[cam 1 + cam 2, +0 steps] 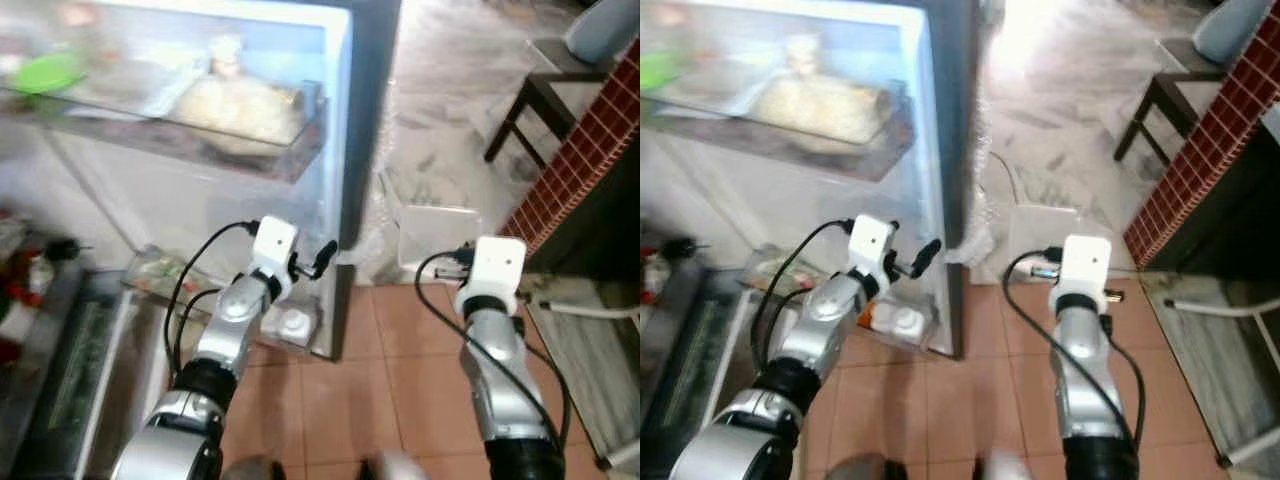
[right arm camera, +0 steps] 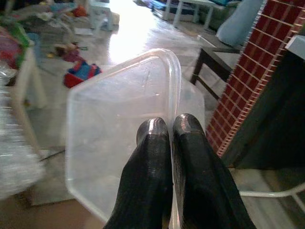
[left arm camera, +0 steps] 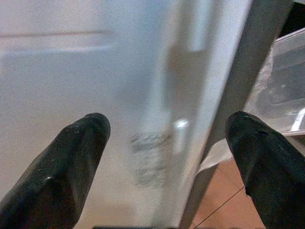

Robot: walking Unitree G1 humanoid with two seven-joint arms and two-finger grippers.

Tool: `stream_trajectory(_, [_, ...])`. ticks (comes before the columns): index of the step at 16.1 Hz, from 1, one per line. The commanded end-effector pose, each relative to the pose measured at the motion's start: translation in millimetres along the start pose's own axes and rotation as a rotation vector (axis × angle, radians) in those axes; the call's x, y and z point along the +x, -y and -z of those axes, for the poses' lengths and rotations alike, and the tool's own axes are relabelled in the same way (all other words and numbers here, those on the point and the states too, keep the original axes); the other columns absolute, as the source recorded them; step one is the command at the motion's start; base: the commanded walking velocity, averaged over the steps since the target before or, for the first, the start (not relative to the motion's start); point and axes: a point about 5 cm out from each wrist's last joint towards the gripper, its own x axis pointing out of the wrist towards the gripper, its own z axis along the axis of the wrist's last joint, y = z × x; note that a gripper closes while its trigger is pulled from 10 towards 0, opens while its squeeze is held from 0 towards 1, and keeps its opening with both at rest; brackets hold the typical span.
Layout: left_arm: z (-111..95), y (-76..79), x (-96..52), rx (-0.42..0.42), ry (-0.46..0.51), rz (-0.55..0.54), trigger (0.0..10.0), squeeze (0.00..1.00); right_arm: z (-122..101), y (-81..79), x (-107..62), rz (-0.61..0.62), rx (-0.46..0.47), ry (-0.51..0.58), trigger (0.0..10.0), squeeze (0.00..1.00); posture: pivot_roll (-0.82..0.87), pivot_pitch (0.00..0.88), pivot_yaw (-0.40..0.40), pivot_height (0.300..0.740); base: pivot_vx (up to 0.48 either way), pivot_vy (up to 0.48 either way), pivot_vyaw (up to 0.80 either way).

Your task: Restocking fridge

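The fridge door point(image 1: 345, 120) stands open in front of me, its inner side towards me. An upper door shelf point(image 1: 240, 115) holds wrapped food. A lower door bin point(image 1: 290, 325) carries white-capped bottles. My left gripper point(image 3: 171, 138) is open, raised close to the door's inner wall near its outer edge, with nothing between its fingers point(image 1: 322, 258). My right gripper point(image 2: 169, 126) is shut on the rim of a clear, empty plastic container point(image 2: 119, 119). I hold that container point(image 1: 435, 235) above the floor, to the right of the door.
The fridge's lower drawers point(image 1: 80, 370) lie at the left. A red brick wall point(image 1: 590, 140) and a dark small table point(image 1: 540, 95) stand at the right. A white pipe point(image 1: 590, 310) runs along the floor. Orange tiles point(image 1: 400, 380) lie under both arms.
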Motion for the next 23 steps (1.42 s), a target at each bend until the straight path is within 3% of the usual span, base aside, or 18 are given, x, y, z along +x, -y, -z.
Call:
stream_trajectory(1, [-1.4, 5.3, 3.3, 0.014, -0.003, 0.017, 10.0, 0.00, -2.3, 5.5, 1.3, 0.021, -0.004, 0.007, 10.0, 0.00, 0.01, 0.062, 0.019, 0.740, 0.386, 0.000, 0.00])
stream_trajectory(11, [-1.7, 3.3, 6.3, 0.031, -0.016, 0.001, 10.0, 0.00, -1.8, 6.7, 1.3, 0.029, -0.009, 0.004, 10.0, 0.00, 0.01, 0.061, 0.021, 0.740, 0.398, 0.000, 0.00])
stream_trajectory(15, [8.1, -12.2, -2.8, 0.079, -0.065, -0.153, 10.0, 0.00, 1.5, 7.7, -0.7, 0.014, -0.013, -0.010, 10.0, 0.00, 0.00, 0.064, 0.021, 0.740, 0.068, 0.000, 0.00])
stream_trajectory(19, [16.8, -42.3, -34.7, 0.052, -0.059, -0.283, 10.0, 0.00, 6.5, 8.0, -5.7, -0.041, -0.009, -0.031, 10.0, 0.00, 0.00, 0.065, 0.020, 0.740, 0.000, 0.000, 0.00])
stream_trajectory(21, [16.9, -52.9, -57.8, 0.067, -0.041, -0.297, 10.0, 0.00, 7.6, 10.0, -8.5, -0.059, -0.020, -0.032, 10.0, 0.00, 0.01, 0.065, 0.016, 0.740, 0.000, 0.000, 0.00])
stream_trajectory(22, [14.8, -57.6, -79.9, 0.075, -0.025, -0.311, 10.0, 0.00, 8.3, 11.3, -11.2, -0.084, -0.030, -0.028, 10.0, 0.00, 0.02, 0.062, 0.014, 0.740, 0.000, 0.000, 0.00])
stream_trajectory(23, [14.8, -58.5, -87.1, 0.074, -0.023, -0.324, 10.0, 0.00, 8.5, 11.6, -12.4, -0.094, -0.036, -0.025, 10.0, 0.00, 0.02, 0.063, 0.014, 0.740, 0.000, 0.000, 0.00])
